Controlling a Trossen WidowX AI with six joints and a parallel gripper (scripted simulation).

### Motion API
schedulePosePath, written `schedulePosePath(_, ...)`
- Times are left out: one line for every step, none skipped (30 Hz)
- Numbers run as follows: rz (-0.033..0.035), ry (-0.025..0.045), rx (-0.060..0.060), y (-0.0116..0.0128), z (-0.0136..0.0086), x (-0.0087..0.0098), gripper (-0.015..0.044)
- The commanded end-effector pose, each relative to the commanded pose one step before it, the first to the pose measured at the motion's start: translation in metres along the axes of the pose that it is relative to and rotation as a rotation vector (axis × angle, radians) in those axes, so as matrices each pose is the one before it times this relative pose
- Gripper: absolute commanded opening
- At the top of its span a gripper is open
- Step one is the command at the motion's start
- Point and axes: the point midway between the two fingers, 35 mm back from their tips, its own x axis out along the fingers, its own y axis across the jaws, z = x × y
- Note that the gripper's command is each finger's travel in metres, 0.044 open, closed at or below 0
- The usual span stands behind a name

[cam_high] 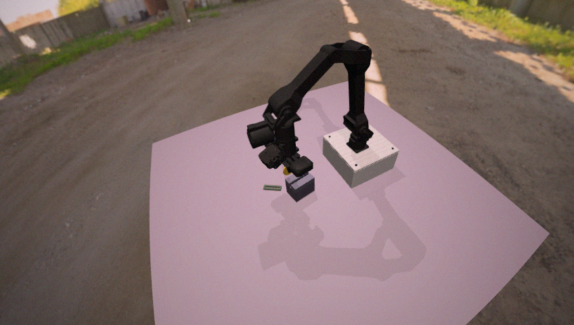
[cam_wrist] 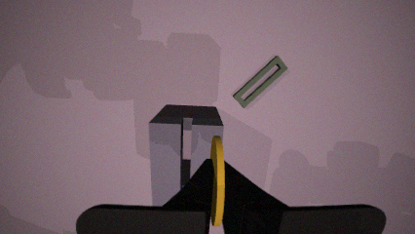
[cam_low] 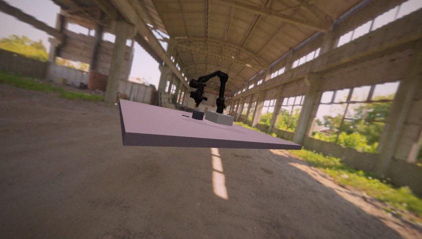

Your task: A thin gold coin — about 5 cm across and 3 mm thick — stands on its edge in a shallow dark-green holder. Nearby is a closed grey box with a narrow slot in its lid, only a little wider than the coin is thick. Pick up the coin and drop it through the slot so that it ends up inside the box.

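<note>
My gripper point(cam_high: 291, 171) point(cam_low: 197, 102) point(cam_wrist: 213, 165) is shut on the gold coin point(cam_high: 286, 170) point(cam_low: 195, 104) point(cam_wrist: 217, 180), which hangs edge-down between the fingertips. The closed grey box point(cam_high: 305, 192) point(cam_low: 197, 115) point(cam_wrist: 166, 151) stands below the gripper. In the wrist view the coin shows over the right part of the lid, right of the slot point(cam_wrist: 186, 168) and roughly parallel to it. The fingers hide the near part of the lid. The coin's exact height above the lid is hard to tell. The green holder point(cam_high: 272, 189) point(cam_low: 185, 115) point(cam_wrist: 257, 78) lies empty beside the box.
The arm's base stands on a large pale block point(cam_high: 372, 172) point(cam_low: 225, 119), right of the box in the top and exterior views. All of this is on a pink table top point(cam_high: 201, 249) point(cam_low: 154, 125). Shadows of the arm fall around the box and holder.
</note>
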Motion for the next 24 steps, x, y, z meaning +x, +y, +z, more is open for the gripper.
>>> schedulePosePath(-0.00157,0.00652,0.0031,0.00720,-0.00961,0.00236,0.0000)
schedulePosePath(0.00016,0.00016,0.0000,0.00167,-0.00192,0.00021,0.0000)
schedulePosePath(0.00016,0.00016,0.0000,0.00165,-0.00193,0.00022,0.0000)
schedulePosePath(0.00015,0.00016,0.0000,0.00163,-0.00195,0.00024,0.0000)
schedulePosePath(0.00015,0.00016,0.0000,0.00161,-0.00196,0.00025,0.0000)
schedulePosePath(0.00015,0.00016,0.0000,0.00159,-0.00197,0.00027,0.0000)
schedulePosePath(0.00015,0.00016,0.0000,0.00157,-0.00198,0.00028,0.0000)
schedulePosePath(0.00015,0.00016,0.0000,0.00155,-0.00198,0.00029,0.0000)
schedulePosePath(0.00012,0.00013,0.0000,0.00122,-0.00159,0.00024,0.0000)
schedulePosePath(0.00007,0.00008,0.0000,0.00073,-0.00096,0.00015,0.0000)
schedulePosePath(0.00002,0.00003,0.0000,0.00024,-0.00032,0.00005,0.0000)
schedulePosePath(0.00061,-0.00114,-0.0011,-0.00070,0.00138,-0.00056,0.0004)
schedulePosePath(0.00060,-0.00114,-0.0011,-0.00071,0.00138,-0.00055,0.0000)
schedulePosePath(0.00060,-0.00115,-0.0011,-0.00071,0.00137,-0.00055,0.0000)
schedulePosePath(0.00059,-0.00115,-0.0011,-0.00072,0.00137,-0.00055,0.0000)
schedulePosePath(0.00000,0.00000,0.0000,0.00000,-0.00001,0.00000,0.0000)
schedulePosePath(0.00000,0.00000,0.0000,0.00000,0.00000,0.00000,0.0000)
schedulePosePath(0.00000,0.00000,0.0000,0.00000,0.00000,0.00000,0.0000)
schedulePosePath(0.00000,0.00000,0.0000,0.00000,0.00000,0.00000,0.0000)
schedulePosePath(0.00000,0.00000,0.0000,0.00000,0.00000,0.00000,0.0000)
schedulePosePath(0.00000,0.00000,0.0000,0.00000,0.00000,0.00000,0.0000)
schedulePosePath(0.00001,0.00002,0.0002,0.00012,-0.00023,0.00009,0.0000)
schedulePosePath(0.00002,0.00003,0.0003,0.00021,-0.00039,0.00016,0.0000)
schedulePosePath(0.00003,0.00005,0.0004,0.00032,-0.00061,0.00024,0.0000)
